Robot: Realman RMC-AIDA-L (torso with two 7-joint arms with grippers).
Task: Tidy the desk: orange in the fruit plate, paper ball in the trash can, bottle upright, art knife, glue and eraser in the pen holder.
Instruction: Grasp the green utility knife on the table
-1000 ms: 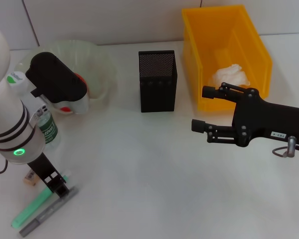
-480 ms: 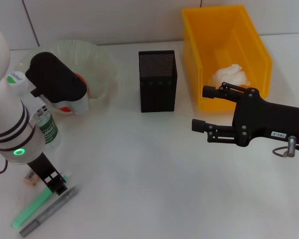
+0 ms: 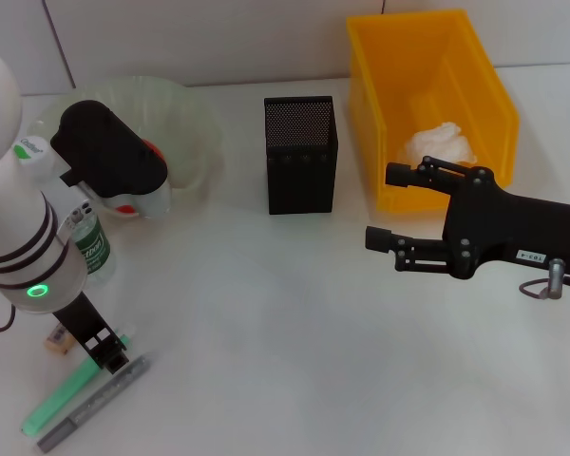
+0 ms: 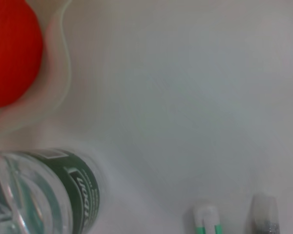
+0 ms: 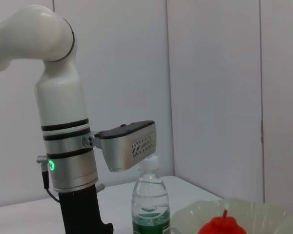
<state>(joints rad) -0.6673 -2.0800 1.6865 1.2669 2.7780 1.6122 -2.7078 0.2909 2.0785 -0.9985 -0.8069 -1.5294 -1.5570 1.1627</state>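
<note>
My left gripper [image 3: 107, 359] is low over the table [image 3: 266, 332], just above the green glue [image 3: 62, 394] and the grey art knife [image 3: 95, 404], which lie side by side; I cannot tell if its fingers are spread. The bottle [image 3: 81, 237] stands upright beside the fruit plate [image 3: 195, 123]. My right gripper [image 3: 385, 204] is spread open near the yellow trash can [image 3: 427, 57], where the white paper ball [image 3: 439, 144] lies.

The head camera looks down from above on the bottle [image 3: 87, 237]. The left wrist camera sits close over that bottle [image 4: 44, 192], facing the worktop [image 4: 185, 97]. The right wrist camera views the same bottle [image 5: 150, 202] level, from across the worktop.
</note>
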